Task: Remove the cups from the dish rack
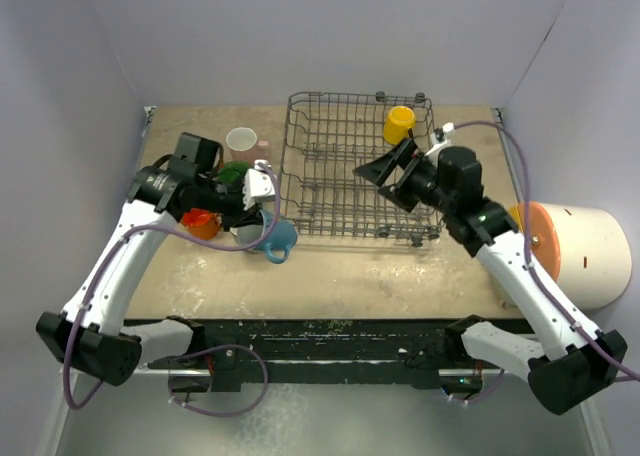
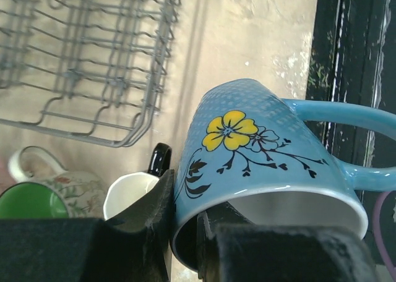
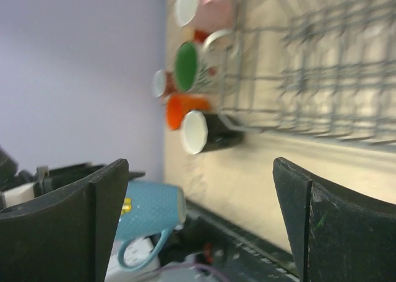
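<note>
Lower left of the dish rack (image 1: 355, 166) in the overhead view, the left pincer (image 2: 184, 231) is clenched on the rim of the blue mug (image 2: 260, 140), one finger inside the mouth and one outside. The mug is held on its side, handle toward the right edge of the wrist frame. It is clear of the table (image 1: 400, 271). Clustered just beside it, outside the rack, are the black mug (image 3: 207, 132), the white mug with a green inside (image 2: 31, 198), the orange mug (image 1: 200, 222) and the pink mug (image 1: 243, 143).

One yellow mug (image 1: 398, 124) sits in the rack, at its upper right corner. The right pincer (image 1: 388, 179) hovers released over the rack's middle, and the yellow mug lies above it in the frame, slightly right. We judge the right arm the nearer for that pick. The mug's long axis looks roughly upright, though the wires obscure its base.

We read no brand or lettering. The blue mug bears a yellow flower and an outlined one with black stems and small hearts.
</note>
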You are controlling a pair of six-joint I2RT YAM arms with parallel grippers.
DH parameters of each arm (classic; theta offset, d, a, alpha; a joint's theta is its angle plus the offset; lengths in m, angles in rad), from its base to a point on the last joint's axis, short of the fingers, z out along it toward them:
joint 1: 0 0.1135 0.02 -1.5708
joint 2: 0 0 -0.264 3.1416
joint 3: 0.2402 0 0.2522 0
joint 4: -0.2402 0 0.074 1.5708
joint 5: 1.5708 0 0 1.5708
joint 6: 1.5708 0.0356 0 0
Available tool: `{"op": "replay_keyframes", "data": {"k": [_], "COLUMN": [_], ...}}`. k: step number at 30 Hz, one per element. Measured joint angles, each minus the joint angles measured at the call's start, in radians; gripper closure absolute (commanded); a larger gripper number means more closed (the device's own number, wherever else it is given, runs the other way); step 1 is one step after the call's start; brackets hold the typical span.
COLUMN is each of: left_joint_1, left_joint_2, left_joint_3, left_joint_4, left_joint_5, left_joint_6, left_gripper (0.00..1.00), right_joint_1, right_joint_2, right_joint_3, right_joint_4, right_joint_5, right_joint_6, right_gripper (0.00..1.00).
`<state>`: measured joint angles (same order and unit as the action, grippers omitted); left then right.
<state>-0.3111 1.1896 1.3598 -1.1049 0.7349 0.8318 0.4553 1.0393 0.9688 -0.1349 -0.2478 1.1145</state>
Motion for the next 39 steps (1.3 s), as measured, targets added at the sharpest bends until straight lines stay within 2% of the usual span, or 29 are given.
{"op": "replay_keyframes", "data": {"k": [3,7,10,17,27,32,34,37,39], "left_joint_1": [-0.069,-0.182,-0.261,-0.334,-0.406,-0.417,-0.422,-0.432,-0.437], "left_joint_2": [0.069,0.151,0.215,0.312,0.525,0.54,0.54,0.54,0.54], "left_joint_3": [0.004,0.003,-0.005,-0.071,-0.082,-0.082,-0.082,-0.082,-0.077], "left_joint_4": [-0.015,-0.023,-0.025,0.006,0.109,0.139,0.146,0.146,0.137], "left_joint_5": [-0.057,-0.156,-0.232,-0.375,-0.566,-0.619,-0.627,-0.636,-0.636], "left_joint_6": [0.015,0.027,0.034,0.034,-0.068,-0.105,-0.117,-0.132,-0.142], "left_gripper": [1.0,1.0,1.0,1.0,1.0,1.0,0.89,0.65,0.56], "right_joint_1": [-0.051,-0.081,-0.102,-0.123,-0.132,-0.148,-0.156,-0.175,-0.191], "right_joint_2": [0.056,0.126,0.171,0.28,0.379,0.445,0.485,0.565,0.632], "right_joint_3": [0.174,0.32,0.361,0.37,0.415,0.457,0.478,0.525,0.569], "right_joint_4": [-0.206,-0.37,-0.439,-0.497,-0.494,-0.48,-0.472,-0.453,-0.445], "right_joint_5": [0.079,0.178,0.238,0.34,0.41,0.426,0.431,0.432,0.432], "right_joint_6": [-0.159,-0.297,-0.357,-0.425,-0.483,-0.513,-0.523,-0.541,-0.554], "right_gripper": [0.0,0.0,0.0,0.0,0.0,0.0,0.0,0.0,0.0]}}
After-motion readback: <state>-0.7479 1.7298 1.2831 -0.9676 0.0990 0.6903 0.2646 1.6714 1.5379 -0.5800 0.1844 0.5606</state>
